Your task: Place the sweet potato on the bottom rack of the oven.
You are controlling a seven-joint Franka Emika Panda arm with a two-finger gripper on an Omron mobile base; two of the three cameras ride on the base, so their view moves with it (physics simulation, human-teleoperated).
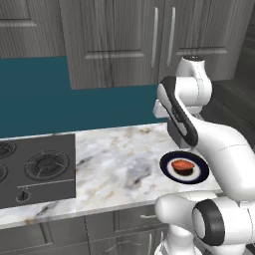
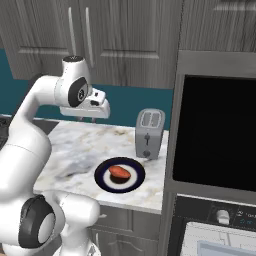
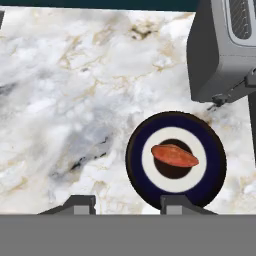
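Near counter edge: plated sweet potato

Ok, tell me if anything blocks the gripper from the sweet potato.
Nothing visible does. The sweet potato lies bare on the plate, and the gripper hangs above the marble counter beside it. The toaster stands apart, behind the plate.

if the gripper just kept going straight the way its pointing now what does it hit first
Probably the bare marble counter, just left of the plate holding the sweet potato. The gripper looks down at the stone, jaws apart; depth is hard to judge.
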